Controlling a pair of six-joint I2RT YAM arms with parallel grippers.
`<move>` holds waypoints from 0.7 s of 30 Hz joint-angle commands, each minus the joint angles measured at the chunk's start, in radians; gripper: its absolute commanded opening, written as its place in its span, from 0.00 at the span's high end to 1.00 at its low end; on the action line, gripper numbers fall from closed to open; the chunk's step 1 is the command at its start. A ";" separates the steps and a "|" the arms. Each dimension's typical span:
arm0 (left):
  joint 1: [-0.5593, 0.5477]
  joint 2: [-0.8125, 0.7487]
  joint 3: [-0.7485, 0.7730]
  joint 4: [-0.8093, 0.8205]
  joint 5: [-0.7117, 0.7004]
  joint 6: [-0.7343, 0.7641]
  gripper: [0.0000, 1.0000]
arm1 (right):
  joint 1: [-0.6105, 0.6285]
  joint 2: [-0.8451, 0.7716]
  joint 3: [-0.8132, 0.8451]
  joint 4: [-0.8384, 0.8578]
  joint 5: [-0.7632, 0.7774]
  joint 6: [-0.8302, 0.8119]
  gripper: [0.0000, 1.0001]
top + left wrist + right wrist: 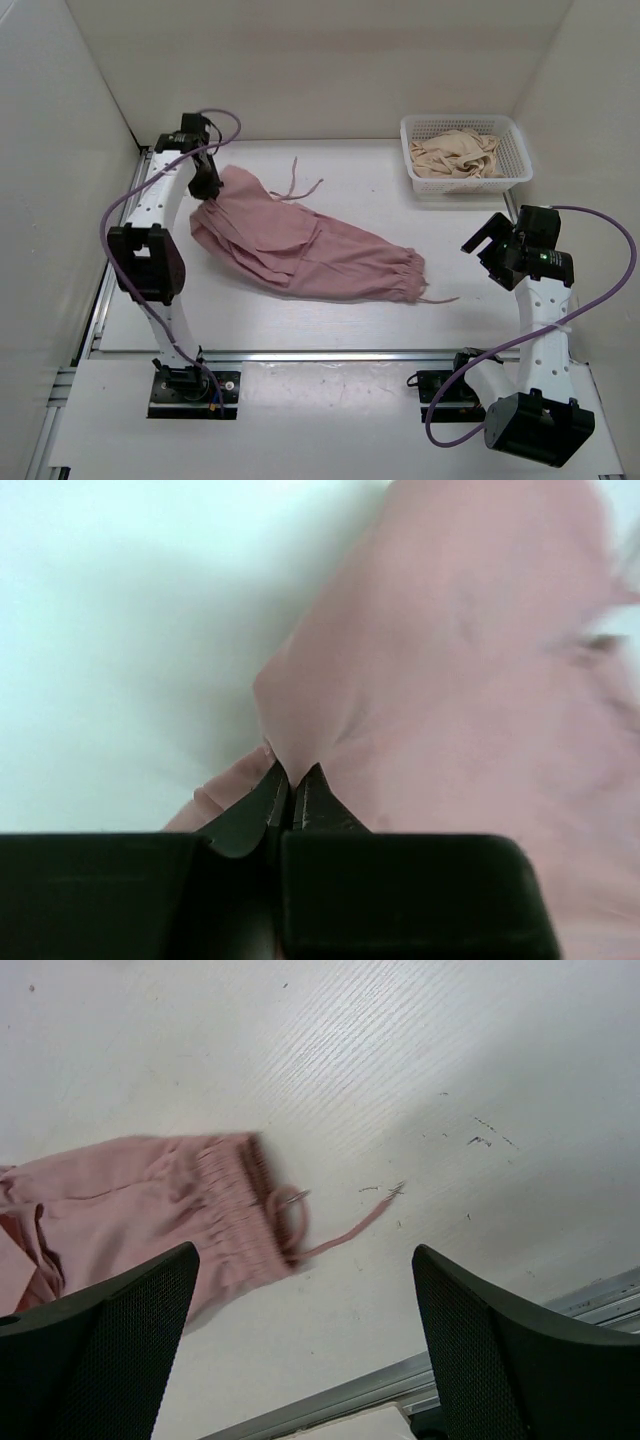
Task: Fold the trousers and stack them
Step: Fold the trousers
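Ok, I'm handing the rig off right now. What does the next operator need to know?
Left claw: shut on a pinch of the trousers at their far-left end.
Right claw: open, empty, above the table by the trousers' gathered end.
Trousers: lying diagonally mid-table, loosely bunched, not neatly folded.
Basket: far right, holds a beige garment.
Done: left grasp made.
Left: fold the trousers, then stack them.

The dusty-pink trousers [300, 250] are lying crumpled on the table [350, 330], stretching diagonally from far left to a gathered end at near right, with thin strings trailing from the far edge and the gathered end.
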 commanded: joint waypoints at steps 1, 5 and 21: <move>-0.088 -0.120 0.146 -0.103 -0.178 -0.003 0.90 | 0.001 -0.008 0.003 0.008 -0.019 -0.021 0.08; -0.200 -0.141 0.210 -0.160 -0.222 -0.078 0.90 | 0.001 -0.019 -0.019 0.017 -0.030 -0.012 0.08; -0.863 0.099 0.486 -0.185 -0.291 -0.369 0.90 | 0.001 -0.028 -0.028 0.008 -0.033 -0.021 0.08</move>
